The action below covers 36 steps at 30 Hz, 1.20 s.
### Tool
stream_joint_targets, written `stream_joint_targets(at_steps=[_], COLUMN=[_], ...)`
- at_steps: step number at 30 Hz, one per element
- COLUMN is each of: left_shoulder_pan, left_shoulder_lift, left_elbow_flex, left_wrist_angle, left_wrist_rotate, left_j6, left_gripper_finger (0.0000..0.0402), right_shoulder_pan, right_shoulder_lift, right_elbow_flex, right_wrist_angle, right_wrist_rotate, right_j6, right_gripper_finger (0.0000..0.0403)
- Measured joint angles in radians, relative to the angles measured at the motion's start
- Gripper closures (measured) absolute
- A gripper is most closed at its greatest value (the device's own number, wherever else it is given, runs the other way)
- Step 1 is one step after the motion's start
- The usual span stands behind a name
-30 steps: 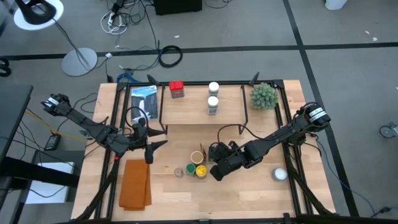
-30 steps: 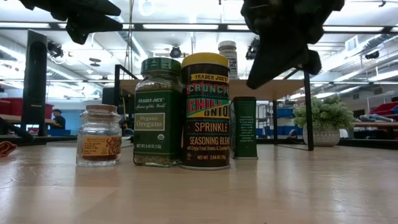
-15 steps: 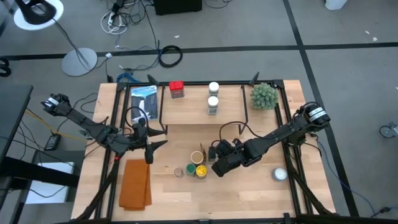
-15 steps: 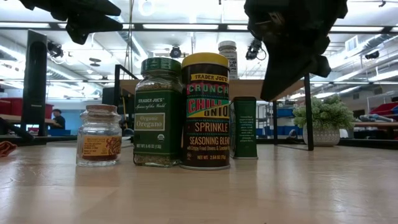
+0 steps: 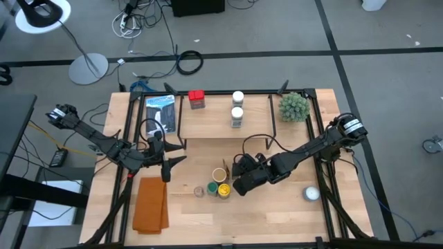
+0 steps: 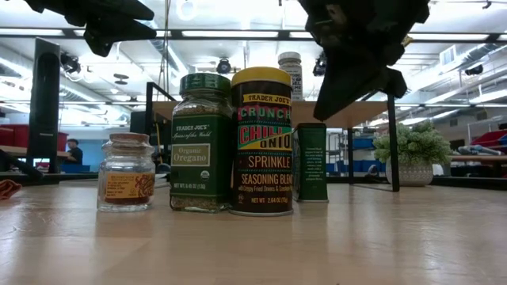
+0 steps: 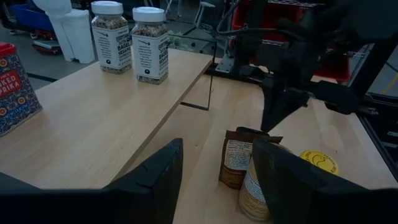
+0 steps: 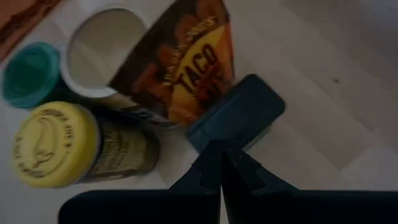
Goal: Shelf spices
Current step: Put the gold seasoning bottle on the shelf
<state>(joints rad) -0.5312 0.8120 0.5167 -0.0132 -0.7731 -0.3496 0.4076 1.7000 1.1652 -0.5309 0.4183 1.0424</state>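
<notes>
The shelf (image 5: 223, 119) carries a red tin (image 5: 196, 99) and two white-lidded jars (image 5: 237, 106). In front of it on the table stand more spices: a tan-lidded jar (image 5: 219, 173), a green-lidded jar (image 6: 202, 142), a yellow-lidded jar (image 6: 261, 142), a small glass jar (image 6: 127, 172), a small dark box (image 8: 236, 121) and a brown-orange taco packet. My right gripper (image 8: 219, 149) is shut and slants down just above the box's top. My left gripper (image 7: 214, 174) hangs open and empty over the table, left of the shelf's front. My right gripper's shut fingertips stand right beside the dark box's top end (image 8: 231, 127), coming from above and the table's right. I cannot tell whether they touch it. The box stands upright on the table.
An orange cloth (image 5: 150, 205) lies near the front left. A dark packet (image 5: 160, 111) lies left of the shelf, a green spiky plant ball (image 5: 293, 106) to its right, and a white round object (image 5: 311, 194) lies at the right front. Black frame rails run along the table's sides.
</notes>
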Motion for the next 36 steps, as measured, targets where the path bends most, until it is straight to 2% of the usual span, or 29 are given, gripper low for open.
stream_joint_targets(at_steps=[11,19,23,27,32,36], left_shoulder_pan=[0.000,0.000,0.000,0.000,0.000,0.000], left_shoulder_lift=[0.000,0.000,0.000,0.000,0.000,0.000], left_elbow_flex=[0.000,0.000,0.000,0.000,0.000,0.000], left_wrist_angle=[0.000,0.000,0.000,0.000,0.000,0.000], left_wrist_rotate=[0.000,0.000,0.000,0.000,0.000,0.000], left_j6=[0.000,0.000,0.000,0.002,0.002,0.002], left_gripper_finger=[0.0204,0.0204,0.0204,0.0204,0.0204,0.0204], right_shoulder_pan=[0.001,0.031,0.049,0.059,0.049,0.010], right_shoulder_lift=[0.000,-0.019,-0.031,-0.032,-0.032,-0.018], right_elbow_flex=[0.000,0.000,0.066,0.175,0.285,0.348], right_wrist_angle=[-0.023,0.069,-0.030,-0.108,-0.116,-0.121], right_wrist_rotate=[-0.029,-0.073,-0.053,-0.021,0.001,-0.020], right_j6=[-0.005,-0.051,-0.080,-0.204,-0.512,-0.698], right_gripper_finger=[0.0403,0.0403,0.0403,0.0403,0.0403,0.0403])
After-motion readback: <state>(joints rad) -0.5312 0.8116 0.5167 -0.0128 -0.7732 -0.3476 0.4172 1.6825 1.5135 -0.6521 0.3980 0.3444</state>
